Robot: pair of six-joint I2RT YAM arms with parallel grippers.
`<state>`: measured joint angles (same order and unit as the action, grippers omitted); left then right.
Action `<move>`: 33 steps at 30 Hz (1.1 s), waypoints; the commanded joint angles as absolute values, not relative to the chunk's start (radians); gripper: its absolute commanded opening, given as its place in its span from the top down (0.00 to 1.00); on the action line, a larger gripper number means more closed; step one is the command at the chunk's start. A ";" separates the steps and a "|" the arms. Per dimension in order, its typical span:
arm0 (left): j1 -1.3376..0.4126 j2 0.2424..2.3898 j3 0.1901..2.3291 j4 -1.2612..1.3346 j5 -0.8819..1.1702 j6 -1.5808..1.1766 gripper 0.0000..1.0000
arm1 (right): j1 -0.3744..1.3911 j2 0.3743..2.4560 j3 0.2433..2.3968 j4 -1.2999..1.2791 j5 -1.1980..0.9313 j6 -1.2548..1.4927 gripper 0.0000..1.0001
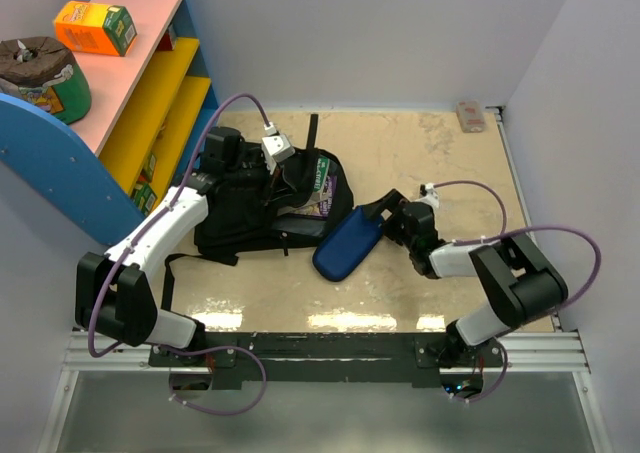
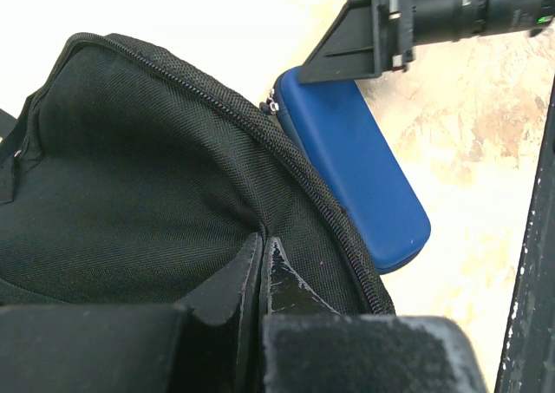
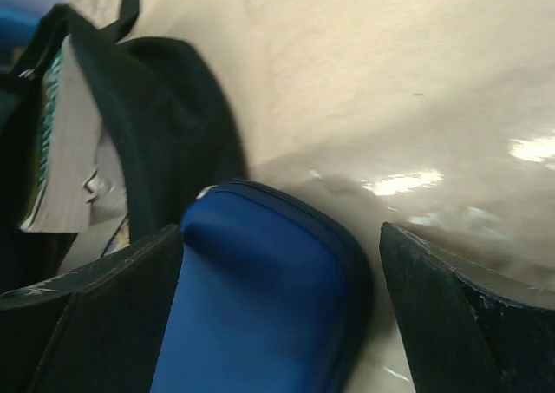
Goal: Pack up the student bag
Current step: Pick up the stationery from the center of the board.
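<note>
Table (image 1: 420, 163): one student bag (image 1: 240, 213), one case (image 1: 345, 245).

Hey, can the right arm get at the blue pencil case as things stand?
Probably yes. The right gripper is open and straddles one end of the blue pencil case, with nothing else between. The backpack lies close beside it but does not cover that end.

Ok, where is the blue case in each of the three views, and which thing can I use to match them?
Top external: blue case near the centre, at the right edge of the bag.
Left wrist: case right of centre, beyond the bag and its zip.
Right wrist: case at bottom centre; bag at upper left.
Shared landmark: the black bag, left of the case in every view.
</note>
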<state>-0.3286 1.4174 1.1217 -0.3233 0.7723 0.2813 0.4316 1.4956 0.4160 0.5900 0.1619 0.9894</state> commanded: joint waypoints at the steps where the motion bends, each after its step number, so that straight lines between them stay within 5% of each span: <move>1: -0.342 1.393 1.155 -0.290 0.859 0.291 1.00 | 0.428 1.633 0.371 0.761 -0.078 0.965 0.02; 8: -0.344 1.414 1.167 -0.278 0.867 0.268 1.00 | 0.431 1.695 0.290 0.845 -0.135 1.020 0.07; 18: -0.365 1.425 1.163 -0.264 0.850 0.261 1.00 | 0.523 1.512 0.330 0.503 0.014 0.936 0.01; 25: -0.373 1.419 1.167 -0.275 0.839 0.275 1.00 | 0.630 1.676 0.458 0.413 0.046 0.933 0.01; 27: -0.373 1.419 1.173 -0.290 0.839 0.281 1.00 | 0.637 1.724 0.466 0.423 0.043 0.942 0.07; 33: -0.373 1.419 1.175 -0.301 0.838 0.293 1.00 | 0.637 1.639 0.462 0.414 0.048 0.951 0.44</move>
<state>-0.3538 1.4380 1.1217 -0.3302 0.7509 0.2832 0.6189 1.6466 0.4950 0.6712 0.0383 0.9688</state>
